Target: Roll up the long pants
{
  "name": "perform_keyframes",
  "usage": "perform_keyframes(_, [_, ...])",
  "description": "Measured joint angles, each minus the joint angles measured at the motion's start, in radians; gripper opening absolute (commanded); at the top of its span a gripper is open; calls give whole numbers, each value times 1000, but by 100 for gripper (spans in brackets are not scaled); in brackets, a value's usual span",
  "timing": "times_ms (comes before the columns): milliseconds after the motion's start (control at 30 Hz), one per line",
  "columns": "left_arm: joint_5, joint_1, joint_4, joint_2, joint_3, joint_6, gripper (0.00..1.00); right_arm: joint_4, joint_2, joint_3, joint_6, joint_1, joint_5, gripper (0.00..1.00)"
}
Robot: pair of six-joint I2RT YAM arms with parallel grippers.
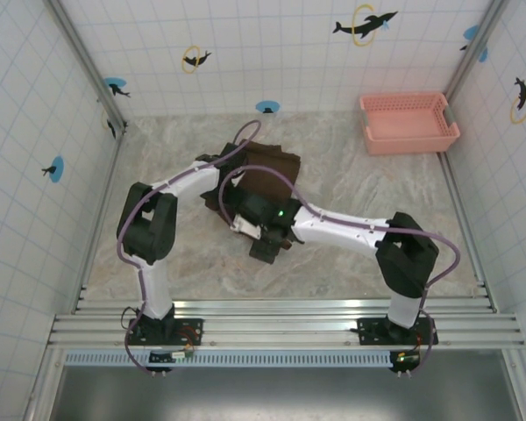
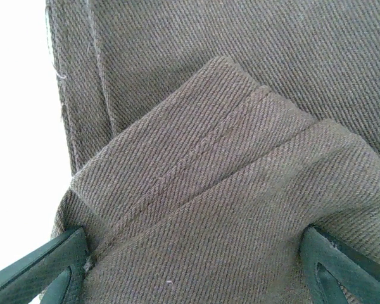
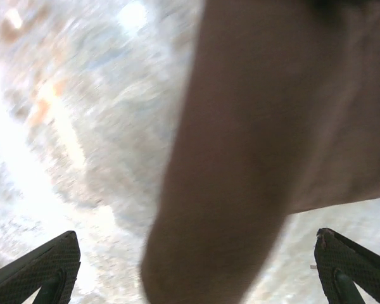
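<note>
Trousers point(image 1: 267, 171) of dark brown soft twill cloth lie bunched mid-table on the beige marbled tabletop point(image 1: 359, 175), well apart from the pink plastic mesh basket point(image 1: 409, 123) in the far right corner. We see the left gripper point(image 2: 193, 253) spread wide, a stitched fold of the cloth lying between its fingers. The right gripper point(image 3: 196, 259) also stands wide, with a blurred lump of cloth between its fingers, not pinched.

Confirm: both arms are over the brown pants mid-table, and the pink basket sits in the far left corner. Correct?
One error. The pink basket sits in the far right corner, not the far left; the top external view shows it. The rest stands: both arms are over the brown pants mid-table.
</note>
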Motion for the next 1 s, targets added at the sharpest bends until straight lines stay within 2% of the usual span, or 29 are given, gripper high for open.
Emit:
perform_keyframes(267, [6,7,2,0,0,0,88,263,-9,-154,-85,193,224,98])
perform_keyframes(500, [11,10,2,0,-1,1,88,436,126,-163,-166,211,418,98])
perform_keyframes(667, [26,16,24,-10,-24,3,88,608,204,-174,-253,229,608,99])
perform_keyframes(800, [34,21,32,-16,-32,5,88,750,261,-196,-332,235,727,81])
perform_keyframes(1000, [42,26,40,-31,-49,16,88,862,330,-201,-403,229,826,61])
